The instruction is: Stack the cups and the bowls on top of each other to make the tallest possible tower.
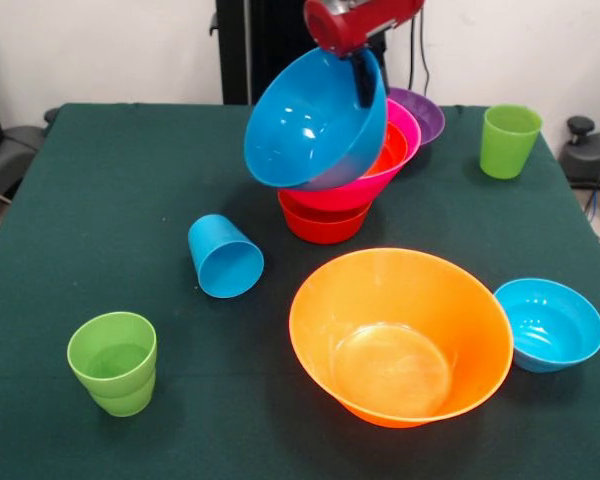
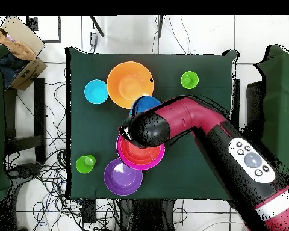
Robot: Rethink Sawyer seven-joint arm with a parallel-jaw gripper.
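My gripper (image 1: 364,88) comes down from the top of the front view and is shut on the rim of the blue bowl (image 1: 310,120). It holds the bowl tilted, its opening towards the camera, over the tower. The tower is a pink bowl (image 1: 365,190) with a red-orange bowl (image 1: 392,152) inside it, on another red-orange bowl (image 1: 320,222). The blue bowl hangs from my gripper. In the overhead view my arm (image 2: 189,120) covers part of the pink bowl (image 2: 141,157).
A purple bowl (image 1: 425,112) stands behind the tower. A large orange bowl (image 1: 400,335) and a small blue bowl (image 1: 550,325) stand at the front right. A sky-blue cup (image 1: 225,256) lies on its side. Green cups stand at front left (image 1: 113,362) and back right (image 1: 509,140).
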